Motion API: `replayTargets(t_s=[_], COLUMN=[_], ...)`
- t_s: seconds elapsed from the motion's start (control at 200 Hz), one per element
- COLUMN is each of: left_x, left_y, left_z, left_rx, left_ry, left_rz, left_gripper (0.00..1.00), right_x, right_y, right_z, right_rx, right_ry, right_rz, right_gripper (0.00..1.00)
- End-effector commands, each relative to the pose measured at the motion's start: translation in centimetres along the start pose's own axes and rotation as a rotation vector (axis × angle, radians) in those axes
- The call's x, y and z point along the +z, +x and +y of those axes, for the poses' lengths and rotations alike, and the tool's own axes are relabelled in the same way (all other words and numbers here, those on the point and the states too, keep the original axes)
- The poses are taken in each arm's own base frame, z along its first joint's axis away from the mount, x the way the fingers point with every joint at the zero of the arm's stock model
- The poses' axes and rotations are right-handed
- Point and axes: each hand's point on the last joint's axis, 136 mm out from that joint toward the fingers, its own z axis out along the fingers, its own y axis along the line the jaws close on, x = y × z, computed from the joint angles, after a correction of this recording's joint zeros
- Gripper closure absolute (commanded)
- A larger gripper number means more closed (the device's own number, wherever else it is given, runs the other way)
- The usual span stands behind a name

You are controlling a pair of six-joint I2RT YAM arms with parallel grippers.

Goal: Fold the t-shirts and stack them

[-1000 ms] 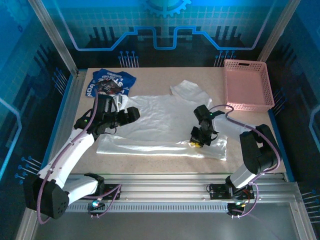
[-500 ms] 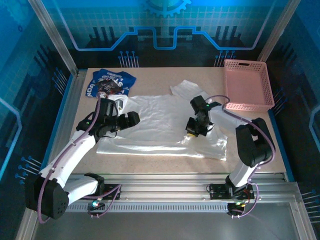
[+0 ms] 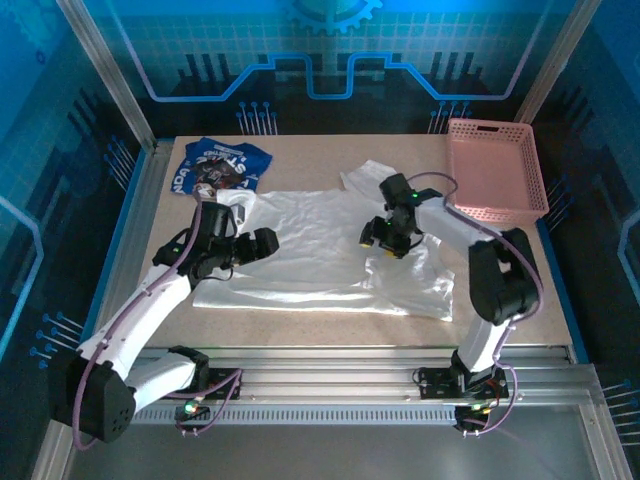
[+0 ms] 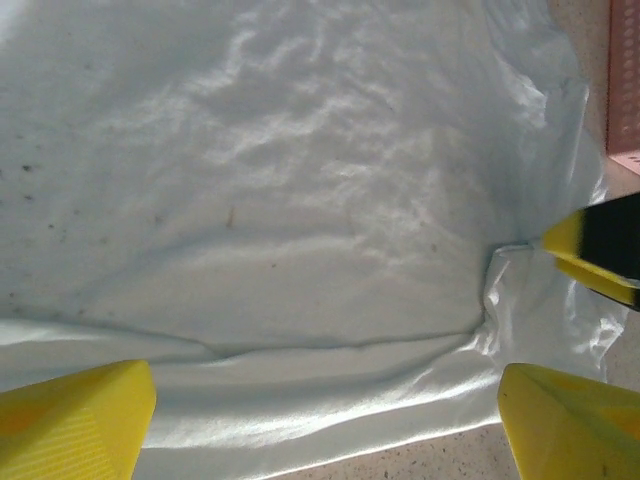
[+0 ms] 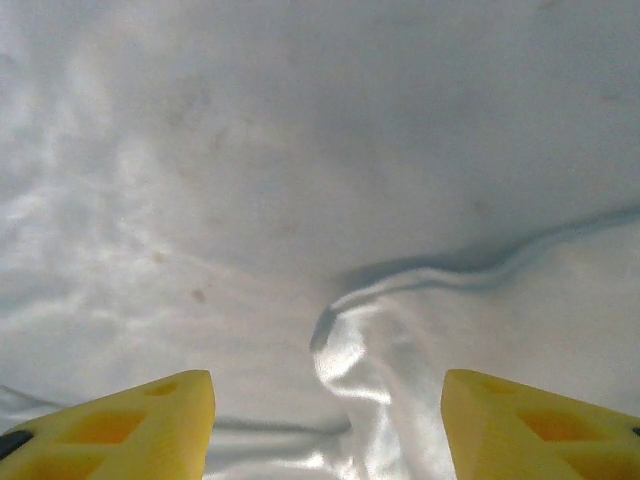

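Pink plastic lattice basket (image 3: 495,175): rectangular, standing flat at the far right corner of the table, long side running away from the near edge. Its wall also shows at the right margin of the left wrist view (image 4: 627,90).

Beige speckled tabletop (image 3: 310,150): level, bordered by blue edging on both sides.

Ribbed aluminium rail (image 3: 330,385): runs across the near edge.

Blue backdrop panel with circuit-line pattern (image 3: 320,60): behind the table, flanked by slanted metal posts (image 3: 100,70).

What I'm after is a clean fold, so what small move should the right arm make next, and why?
Probably lower the right gripper and close on the raised crease of the white t-shirt. Its jaws stand open, straddling that crease and holding nothing.
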Motion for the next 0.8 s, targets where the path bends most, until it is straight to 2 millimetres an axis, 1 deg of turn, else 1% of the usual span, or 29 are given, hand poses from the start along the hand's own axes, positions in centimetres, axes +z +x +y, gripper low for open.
replayTargets(t_s=[0.0,0.065,0.13,0.175,0.24,0.3,0.34,0.35,0.41,0.435,0.455,0.485,0.54,0.555,0.58,0.685,0.795], left_x=[0.3,1.0,1.9,2.7,3.9,5.1,6.0,6.2,7.4,7.7,8.0,8.2,8.3,8.3,8.3,8.1,7.9], left_y=[0.9,1.0,1.0,1.1,1.2,1.1,1.3,1.3,1.9,2.2,2.6,3.1,4.1,4.3,4.8,7.1,10.0], left_z=[1.6,2.6,3.6,4.3,5.0,5.4,5.7,5.8,6.7,7.0,7.4,8.0,9.1,9.3,9.7,10.9,11.6], left_rx=[-0.041,-0.086,-0.148,-0.185,-0.222,-0.236,-0.245,-0.248,-0.276,-0.289,-0.299,-0.310,-0.311,-0.314,-0.320,-0.358,-0.396], left_ry=[-0.073,-0.115,-0.156,-0.181,-0.201,-0.211,-0.218,-0.218,-0.243,-0.258,-0.270,-0.293,-0.341,-0.353,-0.364,-0.394,-0.418], left_rz=[0.020,0.047,0.091,0.124,0.167,0.192,0.207,0.209,0.239,0.251,0.261,0.272,0.281,0.282,0.286,0.319,0.369], left_gripper=[0.08,0.06,0.06,0.07,0.08,0.12,0.21,0.24,0.51,0.61,0.67,0.72,0.73,0.74,0.74,0.74,0.74], right_x=[-5.2,-6.8,-7.2,-6.6,-5.1,-3.4,-2.3,-2.0,-0.6,-0.2,0.1,0.5,0.7,1.1,1.2,1.2,0.7], right_y=[-0.3,0.0,0.4,0.9,1.3,1.6,1.8,1.8,2.3,2.5,2.8,3.1,3.6,4.5,5.0,6.7,8.1], right_z=[-2.7,-5.1,-7.2,-8.2,-8.4,-8.4,-8.4,-8.4,-8.8,-9.1,-9.4,-10.0,-11.0,-11.9,-12.5,-14.8,-16.5], right_rx=[0.046,0.093,0.140,0.166,0.167,0.163,0.165,0.167,0.187,0.197,0.205,0.217,0.233,0.245,0.254,0.278,0.296], right_ry=[-0.017,-0.007,-0.012,-0.028,-0.058,-0.059,-0.051,-0.049,-0.023,-0.008,0.008,0.032,0.081,0.109,0.135,0.234,0.309], right_rz=[-0.098,-0.127,-0.128,-0.109,-0.076,-0.042,-0.021,-0.016,0.010,0.019,0.025,0.034,0.042,0.062,0.073,0.093,0.110], right_gripper=[0.29,0.26,0.25,0.25,0.26,0.33,0.42,0.46,0.63,0.69,0.72,0.75,0.77,0.78,0.78,0.80,0.80])
